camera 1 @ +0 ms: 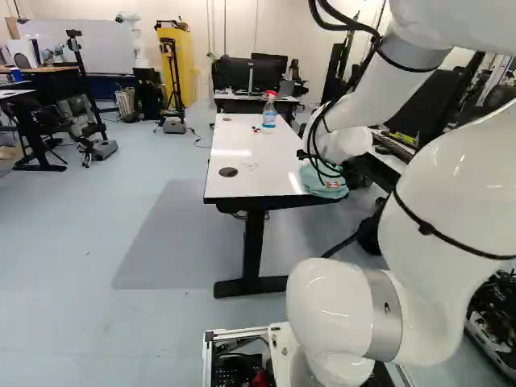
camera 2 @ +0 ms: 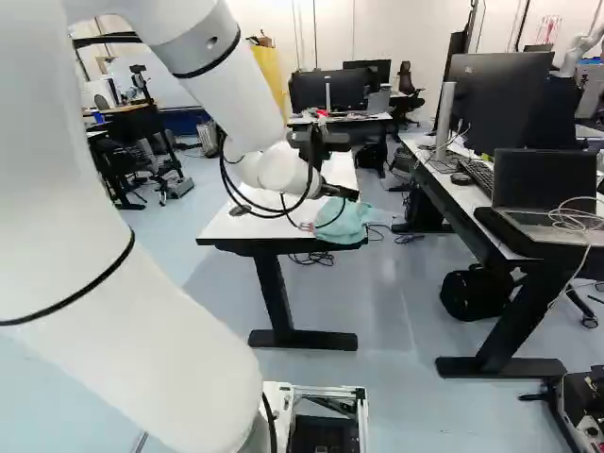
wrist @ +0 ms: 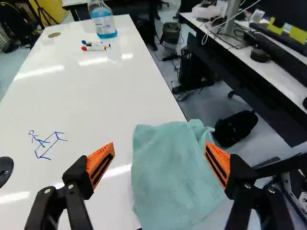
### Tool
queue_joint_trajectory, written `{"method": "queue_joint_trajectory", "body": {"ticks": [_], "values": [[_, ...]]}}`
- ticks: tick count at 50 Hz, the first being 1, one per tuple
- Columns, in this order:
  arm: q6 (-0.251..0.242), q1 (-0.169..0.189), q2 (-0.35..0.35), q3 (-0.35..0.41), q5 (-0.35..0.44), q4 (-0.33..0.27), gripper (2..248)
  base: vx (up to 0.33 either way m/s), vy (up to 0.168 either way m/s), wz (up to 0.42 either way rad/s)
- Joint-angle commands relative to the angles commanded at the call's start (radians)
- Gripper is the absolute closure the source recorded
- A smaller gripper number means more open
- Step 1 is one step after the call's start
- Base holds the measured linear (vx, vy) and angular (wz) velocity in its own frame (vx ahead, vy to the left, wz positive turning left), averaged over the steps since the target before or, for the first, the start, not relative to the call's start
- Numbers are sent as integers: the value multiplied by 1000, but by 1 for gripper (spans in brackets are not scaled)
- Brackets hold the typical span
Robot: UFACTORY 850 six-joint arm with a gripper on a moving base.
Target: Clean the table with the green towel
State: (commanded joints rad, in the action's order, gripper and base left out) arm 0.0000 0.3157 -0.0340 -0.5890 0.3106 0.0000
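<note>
Green cloth is found at the near right corner of the white desk (wrist: 96, 86): the towel (wrist: 170, 175) is laid partly on the top and partly draped past the right edge, so a loose fold is offered but a slip to the floor is risked. Above it the gripper (wrist: 159, 148) is held wide open, nothing gripped, its orange pads (wrist: 100, 165) set to either side of the cloth, presumably so that it can be straddled and pinched. A straight lowering seems called for next, with the towel best caught over the desk, where it is backed by the hard top. The wiping is judged not yet begun: a blue drawing (wrist: 48, 143) is seen left of the towel, likely the mark to be rubbed out. The markers (wrist: 95, 46) and the bottle (wrist: 103, 21) are stood or laid farther off, where the near surface is left free for strokes.
</note>
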Motion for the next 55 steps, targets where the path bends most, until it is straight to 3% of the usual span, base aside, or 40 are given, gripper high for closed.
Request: {"method": "queue_joint_trajectory", "body": {"ticks": [13,37,55], "values": [[0,10,59,-60,0,0,3,0,0,0],[0,12,62,-61,0,0,3,0,0,0],[0,12,106,-67,0,0,3,0,0,0]]}}
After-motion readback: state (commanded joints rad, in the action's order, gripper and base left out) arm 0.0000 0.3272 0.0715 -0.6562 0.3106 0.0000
